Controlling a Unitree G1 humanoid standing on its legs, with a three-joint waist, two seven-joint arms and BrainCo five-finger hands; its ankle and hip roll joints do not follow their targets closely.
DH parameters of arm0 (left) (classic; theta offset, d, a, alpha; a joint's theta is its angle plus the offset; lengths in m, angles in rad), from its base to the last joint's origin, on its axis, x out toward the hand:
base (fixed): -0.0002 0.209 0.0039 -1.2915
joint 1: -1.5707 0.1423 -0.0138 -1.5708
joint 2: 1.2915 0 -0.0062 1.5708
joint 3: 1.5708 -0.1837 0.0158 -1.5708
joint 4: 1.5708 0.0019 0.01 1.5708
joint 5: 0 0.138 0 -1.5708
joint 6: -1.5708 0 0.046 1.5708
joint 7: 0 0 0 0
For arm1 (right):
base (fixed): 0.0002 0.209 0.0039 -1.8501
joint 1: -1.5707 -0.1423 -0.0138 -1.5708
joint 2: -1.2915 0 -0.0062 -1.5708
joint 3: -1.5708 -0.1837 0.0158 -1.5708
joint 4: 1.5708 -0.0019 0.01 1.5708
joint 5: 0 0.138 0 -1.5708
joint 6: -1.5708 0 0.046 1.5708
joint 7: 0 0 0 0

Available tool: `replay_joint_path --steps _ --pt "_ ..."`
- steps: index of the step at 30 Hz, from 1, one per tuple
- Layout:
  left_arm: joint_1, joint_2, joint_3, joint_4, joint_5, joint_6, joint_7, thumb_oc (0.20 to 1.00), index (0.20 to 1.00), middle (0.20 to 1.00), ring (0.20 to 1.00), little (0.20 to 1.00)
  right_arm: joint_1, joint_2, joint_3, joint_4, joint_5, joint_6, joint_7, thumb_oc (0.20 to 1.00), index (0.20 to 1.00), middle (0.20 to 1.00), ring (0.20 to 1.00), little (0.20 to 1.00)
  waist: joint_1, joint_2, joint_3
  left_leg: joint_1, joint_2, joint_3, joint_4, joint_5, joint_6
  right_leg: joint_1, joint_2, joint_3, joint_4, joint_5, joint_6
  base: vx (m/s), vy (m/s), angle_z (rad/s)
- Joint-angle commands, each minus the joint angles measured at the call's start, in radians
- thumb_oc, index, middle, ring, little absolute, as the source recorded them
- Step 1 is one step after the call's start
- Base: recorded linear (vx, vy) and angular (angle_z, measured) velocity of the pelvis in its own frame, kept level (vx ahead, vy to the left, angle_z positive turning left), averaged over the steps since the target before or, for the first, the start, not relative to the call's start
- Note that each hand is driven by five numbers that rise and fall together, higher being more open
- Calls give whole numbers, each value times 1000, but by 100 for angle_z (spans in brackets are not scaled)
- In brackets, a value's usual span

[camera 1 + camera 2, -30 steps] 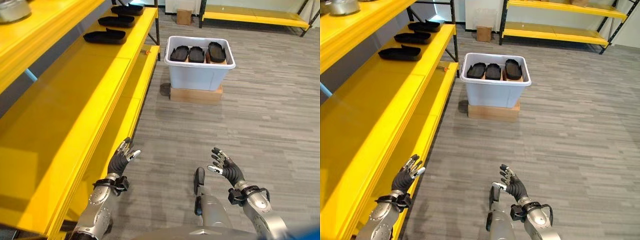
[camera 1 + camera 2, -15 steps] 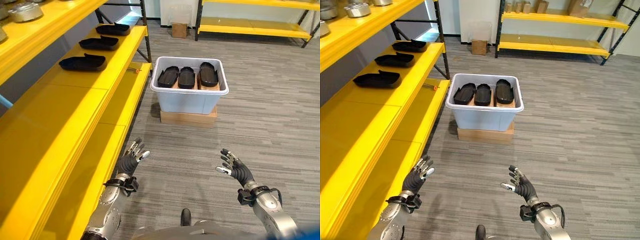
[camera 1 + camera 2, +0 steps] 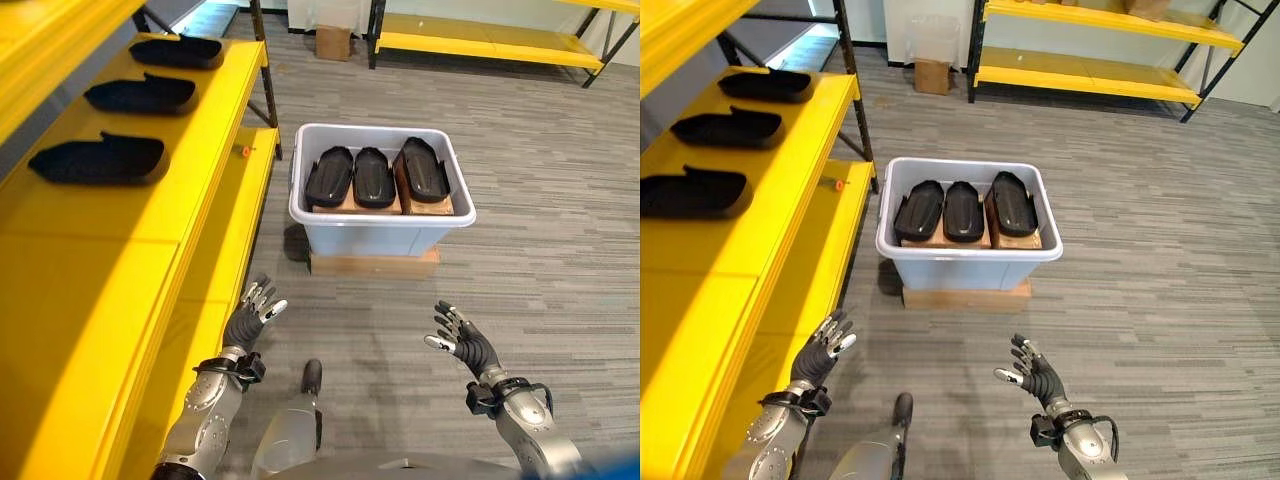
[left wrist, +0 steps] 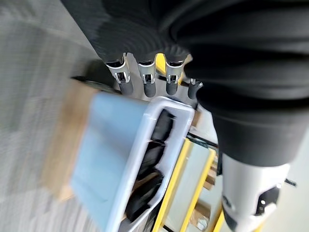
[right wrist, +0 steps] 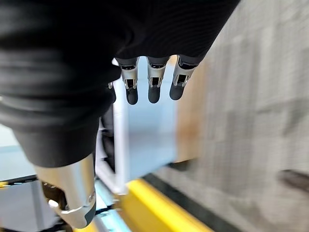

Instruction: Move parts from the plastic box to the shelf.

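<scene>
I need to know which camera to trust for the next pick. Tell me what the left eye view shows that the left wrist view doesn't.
Left eye view adds: three shelved parts lying on the yellow shelf, and the right hand, open and empty above the floor.
Left wrist view adds: a close look along the left hand's straight fingers, which hold nothing.
Both share: the left hand, the plastic box, three black parts in the box and the cardboard base under it.

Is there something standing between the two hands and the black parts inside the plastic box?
Nothing visible does. The left hand and right hand hang open and empty above bare floor, short of the plastic box. Three black parts lie uncovered in it; only its near wall must be cleared from above.
</scene>
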Motion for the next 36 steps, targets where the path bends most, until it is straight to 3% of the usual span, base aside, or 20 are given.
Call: replay_joint_path --steps 1,6,8,10,12,13,15,16,17,18,19,20,23,31,36 --pt "12 -5 -16 -48 8 -53 5 1000 1000 1000 1000 1000 -54 -35 15 9 -24 -41 10 1000 1000 1000 1000 1000 6 48 -96 1 91 -17 -66 68 -56 -105 32 -32 11 86 48 307 185 -11" --pt "8 16 -18 -59 15 -51 11 1000 1000 1000 1000 1000 -62 -19 34 7 -35 -36 23 1000 1000 1000 1000 1000 8 32 -124 14 33 2 -27 -6 -14 -133 -24 -24 92 160 95 214 147 1" --pt "4 27 -22 -62 22 -47 15 1000 1000 1000 1000 1000 -66 -13 42 9 -35 -31 29 1000 1000 1000 1000 1000 2 31 -126 35 1 0 -15 -45 14 -181 -38 -10 211 243 123 218 192 22" --pt "-4 41 -30 -60 35 -40 19 1000 1000 1000 1000 1000 -71 -6 53 9 -36 -29 34 1000 1000 1000 1000 1000 -18 54 -98 89 -2 -20 -9 -84 44 -287 -10 13 457 373 150 187 194 40" --pt "-13 52 -35 -68 44 -34 18 1000 1000 1000 1000 1000 -67 -2 56 6 -40 -26 32 1000 1000 1000 1000 1000 -35 88 -68 142 16 -30 -20 -100 56 -366 -11 -25 565 360 137 174 120 45" --pt "-13 52 -35 -68 44 -34 18 1000 1000 1000 1000 1000 -68 -2 56 6 -40 -26 32 1000 1000 1000 1000 1000 -37 85 -66 145 13 -31 -20 -100 56 -364 -15 -27 570 355 137 227 64 15" --pt "-13 59 -27 -68 40 -34 14 1000 1000 1000 1000 1000 -59 2 57 3 -29 -28 35 1000 1000 1000 1000 1000 -45 106 -61 184 34 -35 -37 -117 39 -409 -105 -101 461 256 102 211 -61 -2" --pt "-11 61 -27 -66 34 -36 12 1000 1000 1000 1000 1000 -59 2 58 2 -26 -29 35 1000 1000 1000 1000 1000 -47 111 -58 190 46 -38 -37 -123 28 -408 -133 -113 405 236 94 205 -247 6" --pt "-10 59 -27 -67 22 -37 11 1000 1000 1000 1000 1000 -60 0 57 1 -27 -27 32 1000 1000 1000 1000 1000 -56 101 -54 200 51 -48 -41 -136 4 -441 -179 -92 261 258 104 275 -381 -2" --pt "3 55 -23 -65 17 -40 10 1000 1000 1000 1000 1000 -57 -5 60 -1 -38 -23 31 1000 1000 1000 1000 1000 -63 84 -49 236 57 -55 -53 -161 -17 -425 -218 -87 87 339 137 294 -420 10" --pt "8 51 -15 -62 16 -41 12 1000 1000 1000 1000 1000 -58 -4 59 0 -45 -22 28 1000 1000 1000 1000 1000 -64 79 -48 260 65 -52 -65 -169 -24 -437 -230 -97 37 375 154 268 -357 8" --pt "16 46 -9 -61 18 -41 12 1000 1000 1000 1000 1000 -57 -9 58 -4 -57 -18 30 1000 1000 1000 1000 1000 -65 72 -48 285 74 -50 -75 -180 -33 -448 -231 -103 18 409 170 181 -264 0" --pt "25 31 -14 -39 22 -37 -3 1000 1000 1000 1000 1000 -46 -20 53 -4 -54 -14 40 1000 1000 1000 1000 1000 -62 43 -75 307 132 -43 -79 -189 -74 -392 -179 -128 -21 369 165 190 -336 28" --pt "11 11 -46 -32 -13 -37 -8 1000 1000 1000 1000 1000 -47 -63 32 -21 -14 -35 22 1000 1000 1000 1000 1000 -85 73 -91 285 246 -69 -73 -144 -125 -371 -73 -160 22 260 105 58 -197 11" --pt "27 11 -47 -34 -15 -35 -15 1000 1000 1000 1000 1000 -33 -83 19 -31 -7 -40 20 1000 1000 1000 1000 1000 -90 90 -93 276 279 -70 -76 -105 -144 -364 -46 -173 33 224 85 49 -121 27"
